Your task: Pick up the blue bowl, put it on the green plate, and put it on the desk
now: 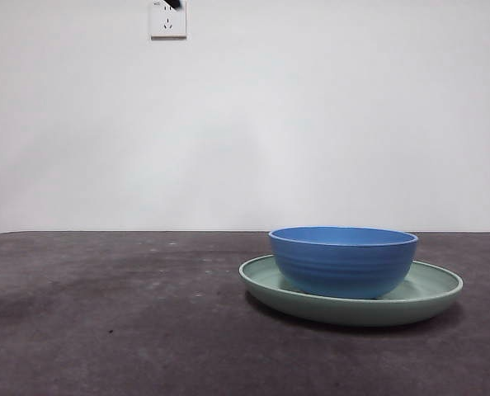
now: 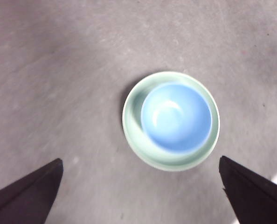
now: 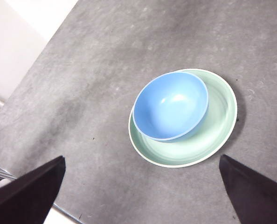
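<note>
The blue bowl (image 1: 344, 261) hides the green plate's (image 1: 431, 290) centre; the left wrist view seems slightly blurred.

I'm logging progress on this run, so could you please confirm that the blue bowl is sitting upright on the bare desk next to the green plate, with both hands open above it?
Not quite: the blue bowl is sitting upright on the green plate, not on the bare desk beside it. The front view shows this clearly. The left hand and right hand are indeed open above it.

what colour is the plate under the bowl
Pale mint green with a glossy rim; the green plate shows best in the right wrist view, beneath the blue bowl.
</note>
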`<state>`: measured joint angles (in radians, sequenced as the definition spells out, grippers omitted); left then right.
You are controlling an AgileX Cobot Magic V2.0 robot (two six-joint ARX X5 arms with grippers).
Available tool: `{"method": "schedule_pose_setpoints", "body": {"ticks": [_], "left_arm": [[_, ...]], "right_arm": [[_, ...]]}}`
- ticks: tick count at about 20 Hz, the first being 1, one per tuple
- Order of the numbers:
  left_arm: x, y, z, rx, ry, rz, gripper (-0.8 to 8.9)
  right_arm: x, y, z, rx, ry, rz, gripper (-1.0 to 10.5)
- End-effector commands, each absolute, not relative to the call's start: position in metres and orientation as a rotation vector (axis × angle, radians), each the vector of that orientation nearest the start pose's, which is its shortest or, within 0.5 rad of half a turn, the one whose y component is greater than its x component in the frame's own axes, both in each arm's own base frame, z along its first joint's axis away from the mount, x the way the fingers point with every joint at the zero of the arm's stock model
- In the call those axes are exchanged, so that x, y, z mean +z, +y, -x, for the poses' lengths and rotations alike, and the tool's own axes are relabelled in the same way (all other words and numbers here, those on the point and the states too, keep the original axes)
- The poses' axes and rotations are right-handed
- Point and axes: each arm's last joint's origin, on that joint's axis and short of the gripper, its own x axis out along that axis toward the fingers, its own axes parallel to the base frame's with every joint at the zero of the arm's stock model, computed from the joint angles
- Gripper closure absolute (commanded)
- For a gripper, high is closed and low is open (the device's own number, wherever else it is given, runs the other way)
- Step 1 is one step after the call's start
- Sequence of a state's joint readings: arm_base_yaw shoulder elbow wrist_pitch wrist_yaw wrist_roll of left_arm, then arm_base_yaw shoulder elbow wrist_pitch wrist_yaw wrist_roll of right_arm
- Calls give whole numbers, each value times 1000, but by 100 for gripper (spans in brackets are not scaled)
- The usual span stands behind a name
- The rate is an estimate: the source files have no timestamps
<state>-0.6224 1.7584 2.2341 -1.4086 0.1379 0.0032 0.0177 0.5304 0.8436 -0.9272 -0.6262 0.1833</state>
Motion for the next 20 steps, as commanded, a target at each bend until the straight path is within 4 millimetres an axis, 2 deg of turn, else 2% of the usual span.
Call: {"method": "schedule_pose_setpoints", "body": {"ticks": [1,4,8,13,17,20], "left_arm": [[465,-168,-229,-744,844,-252,218],[458,-139,-191,-769,759,-292,218],[426,-108,-147,-788,681,-308,218],[385,-82,-108,-792,656,-206,218],[362,-65,-84,-765,651,-113,218],[362,-58,-74,-768,612,-102,218]], "right_arm": [[322,18,-83,573,636,-354,390],[322,18,-85,571,647,-357,390],[320,19,-91,568,670,-364,390],[313,20,-107,583,751,-380,390],[296,25,-140,596,906,-397,390],[275,29,-169,579,1041,-388,391]]}}
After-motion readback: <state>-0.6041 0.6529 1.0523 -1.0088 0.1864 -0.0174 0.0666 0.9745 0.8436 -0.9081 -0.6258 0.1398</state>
